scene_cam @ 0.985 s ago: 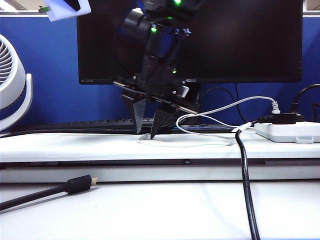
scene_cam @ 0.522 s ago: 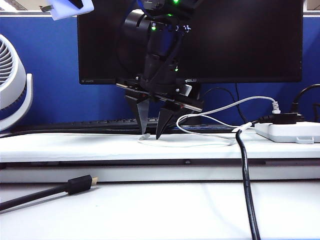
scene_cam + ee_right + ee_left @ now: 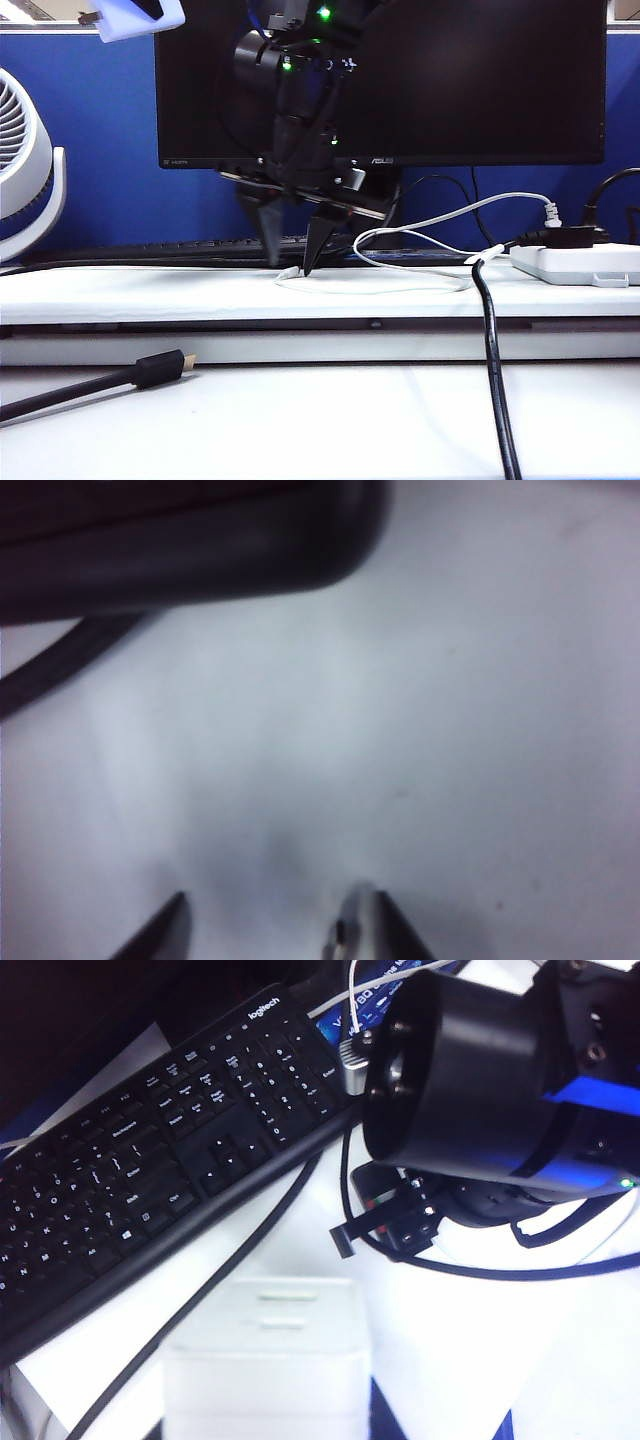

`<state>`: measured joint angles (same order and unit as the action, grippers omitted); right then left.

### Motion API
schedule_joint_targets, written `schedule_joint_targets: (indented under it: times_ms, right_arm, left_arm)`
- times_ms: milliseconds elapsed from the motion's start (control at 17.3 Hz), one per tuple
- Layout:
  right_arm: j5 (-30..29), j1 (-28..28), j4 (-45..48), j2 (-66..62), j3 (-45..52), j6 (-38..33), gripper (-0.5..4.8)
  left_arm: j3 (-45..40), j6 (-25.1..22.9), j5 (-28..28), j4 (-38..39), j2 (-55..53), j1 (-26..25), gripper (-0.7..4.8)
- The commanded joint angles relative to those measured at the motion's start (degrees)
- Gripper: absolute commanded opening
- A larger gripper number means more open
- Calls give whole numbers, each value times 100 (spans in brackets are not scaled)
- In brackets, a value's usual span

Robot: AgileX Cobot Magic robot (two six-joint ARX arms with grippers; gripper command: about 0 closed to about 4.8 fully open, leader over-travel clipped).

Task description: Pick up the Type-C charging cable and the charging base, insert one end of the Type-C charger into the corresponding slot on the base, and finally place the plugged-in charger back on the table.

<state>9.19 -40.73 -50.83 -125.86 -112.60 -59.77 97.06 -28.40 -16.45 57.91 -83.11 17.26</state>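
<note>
The Type-C charging cable (image 3: 430,222) loops across the raised ledge of the white table (image 3: 120,292), and its small plug end (image 3: 290,271) lies flat there. My right gripper (image 3: 290,262) points down over that plug, open, one fingertip on each side. In the right wrist view the right gripper (image 3: 275,930) shows two spread fingertips, with the whitish plug (image 3: 345,935) against one of them. The charging base (image 3: 135,15) hangs high at the far left, with my left gripper shut on it. In the left wrist view the base (image 3: 265,1360) fills the foreground and hides the fingers.
A black monitor (image 3: 480,90) and keyboard (image 3: 130,1180) stand behind the ledge, and a white fan (image 3: 25,170) is at the left. A power strip (image 3: 580,262) sits at the right, with a thick black cord (image 3: 492,370) hanging from it. A black gold-tipped cable (image 3: 150,370) lies on the lower desk.
The right gripper's fingers have spread wider around the plug end and the arm has shifted slightly left. The plug still lies on the ledge. The left gripper and the base have not moved.
</note>
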Motion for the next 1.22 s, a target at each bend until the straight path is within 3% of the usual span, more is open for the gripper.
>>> schedule_joint_targets:
  times_ms: [58,811,1217]
  right_arm:
    - [37,-20,-562,2,-9,24,232]
    - [-476,-129,-420,-57,-7,-625,207]
    - [-466,-127,-601,-57,-7,-627,207]
  left_arm:
    - [37,37,-50,-39,39,-2,-6]
    - [37,37,-55,-81,39,-2,-6]
    - [37,39,-55,-81,39,-2,-6]
